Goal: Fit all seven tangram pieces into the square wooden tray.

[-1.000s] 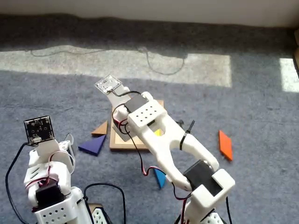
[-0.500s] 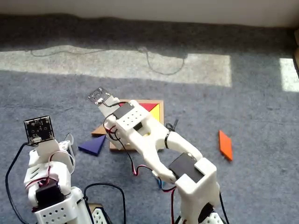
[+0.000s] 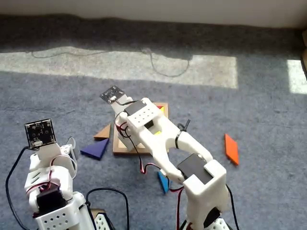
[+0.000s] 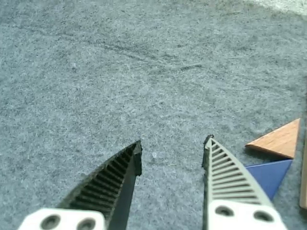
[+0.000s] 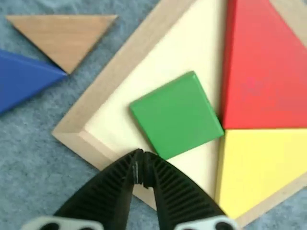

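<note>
Tray (image 5: 117, 81): green square (image 5: 176, 115) lies skewed inside, one corner against the red piece (image 5: 268, 67). My right hand (image 5: 143, 160), clenched empty, sits inside the rim just off its near corner. Left hand (image 4: 173, 140) spread, farther off.

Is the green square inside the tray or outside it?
Inside: the green square lies within the tray, beside the red triangle.

1. Grey carpet (image 3: 268, 110) covers the whole floor.
2. A band of sunlight (image 3: 96, 64) lies across it toward the far side.
3. A thin dark cable (image 3: 152, 61) loops over that lit band.
4. A pale wall (image 3: 192, 8) runs along the far edge.
</note>
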